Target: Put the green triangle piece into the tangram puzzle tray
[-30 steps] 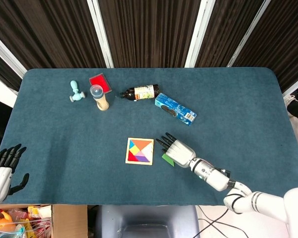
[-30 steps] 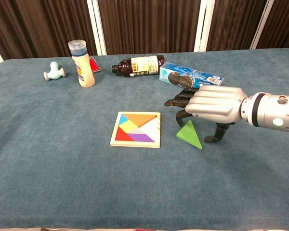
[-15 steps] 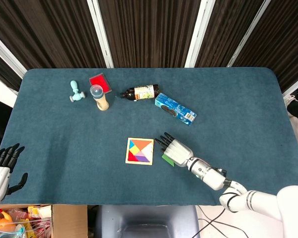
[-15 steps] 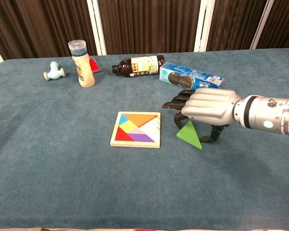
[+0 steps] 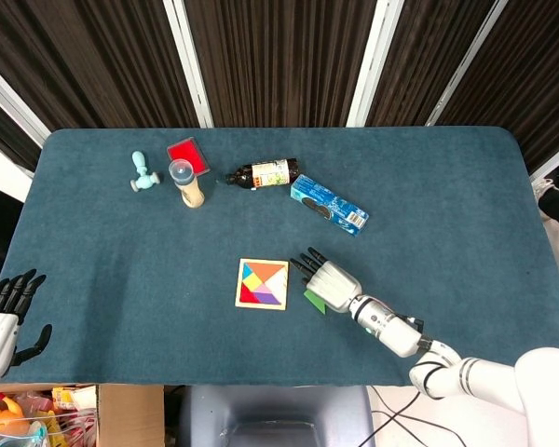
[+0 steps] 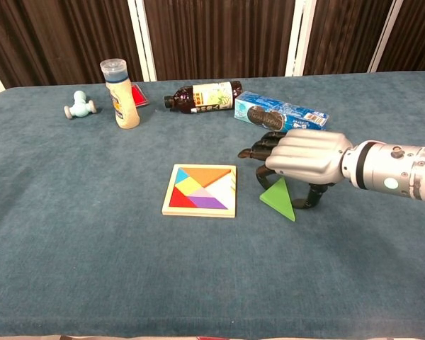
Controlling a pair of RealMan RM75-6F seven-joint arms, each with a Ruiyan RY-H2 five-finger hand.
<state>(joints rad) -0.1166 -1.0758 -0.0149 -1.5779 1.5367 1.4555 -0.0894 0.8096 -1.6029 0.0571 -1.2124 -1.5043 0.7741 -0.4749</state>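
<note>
Closing right hand (image 6: 301, 154) around green triangle (image 6: 279, 198) beside tray (image 6: 200, 210).

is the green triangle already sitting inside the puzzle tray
No, in the chest view the green triangle lies on the table cloth beside the tangram tray, under the right hand.

Across my table (image 5: 447, 205) lie a blue toy (image 5: 143, 173), red box (image 5: 186, 154), upright capped bottle (image 5: 186, 182), toppled dark bottle (image 5: 261, 173) and blue packet (image 5: 328, 204).
</note>
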